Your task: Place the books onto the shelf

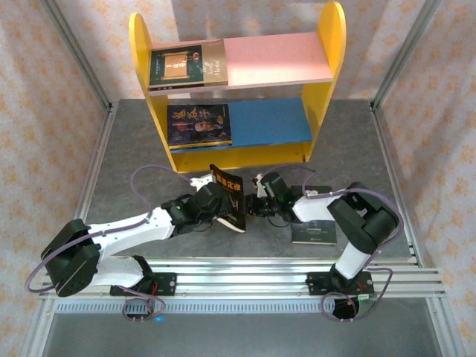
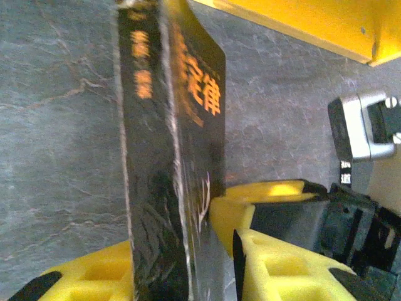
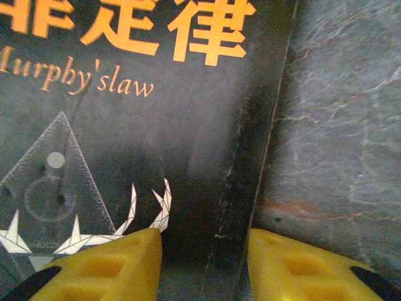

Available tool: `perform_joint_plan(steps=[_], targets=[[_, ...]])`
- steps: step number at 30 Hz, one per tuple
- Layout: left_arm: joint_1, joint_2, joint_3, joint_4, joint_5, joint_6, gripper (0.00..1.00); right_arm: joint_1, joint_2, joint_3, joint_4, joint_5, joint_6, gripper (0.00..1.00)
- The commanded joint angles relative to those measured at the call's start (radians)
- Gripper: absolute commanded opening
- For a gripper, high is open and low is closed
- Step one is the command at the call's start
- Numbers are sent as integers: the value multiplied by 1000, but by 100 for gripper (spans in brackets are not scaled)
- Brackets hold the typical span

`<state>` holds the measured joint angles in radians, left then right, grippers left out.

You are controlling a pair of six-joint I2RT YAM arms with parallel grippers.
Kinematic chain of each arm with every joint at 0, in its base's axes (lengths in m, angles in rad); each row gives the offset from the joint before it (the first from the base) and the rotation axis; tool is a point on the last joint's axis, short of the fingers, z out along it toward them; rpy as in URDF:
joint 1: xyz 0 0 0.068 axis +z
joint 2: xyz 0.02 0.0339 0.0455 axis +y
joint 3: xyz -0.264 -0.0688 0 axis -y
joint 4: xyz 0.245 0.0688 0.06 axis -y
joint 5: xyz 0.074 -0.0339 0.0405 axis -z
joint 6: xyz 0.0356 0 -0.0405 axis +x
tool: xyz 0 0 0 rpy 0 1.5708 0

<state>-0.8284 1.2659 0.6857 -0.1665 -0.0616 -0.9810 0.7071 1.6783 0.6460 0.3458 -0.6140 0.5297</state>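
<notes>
Book on edge at table centre, likely light and floppy: left gripper is part open around it; right gripper gapes astride its edge. Best held near the spine.

A grey, marble-veined counter lies inside a frame of slanted metal posts. Ribbed aluminium rails run along its near edge. A pale backdrop with an orange floral print surrounds it.
</notes>
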Motion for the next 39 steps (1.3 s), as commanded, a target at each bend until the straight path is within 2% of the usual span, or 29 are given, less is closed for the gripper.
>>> perform_joint_plan(steps=[1, 9, 25, 29, 32, 33, 36, 39], targets=[[7, -18, 38, -41, -22, 36, 31, 42, 11, 7, -111, -92, -15, 43], [9, -12, 61, -89, -20, 63, 23, 42, 5, 35, -155, -72, -36, 50], [32, -39, 101, -206, -23, 130, 20, 36, 1, 73, -214, -59, -69, 58], [34, -21, 95, -185, -16, 140, 16, 34, -10, 74, -218, -56, -70, 59], [34, 6, 106, -170, -2, 169, 2, 30, -31, 74, -232, -47, -75, 61], [34, 10, 116, -171, 9, 183, 0, 27, -42, 73, -237, -40, -76, 61], [33, -11, 151, -187, 46, 233, 0, 5, -93, 70, -259, -32, -83, 62], [29, -74, 248, -294, 58, 330, 0, -42, -208, 80, -334, -26, -105, 61]])
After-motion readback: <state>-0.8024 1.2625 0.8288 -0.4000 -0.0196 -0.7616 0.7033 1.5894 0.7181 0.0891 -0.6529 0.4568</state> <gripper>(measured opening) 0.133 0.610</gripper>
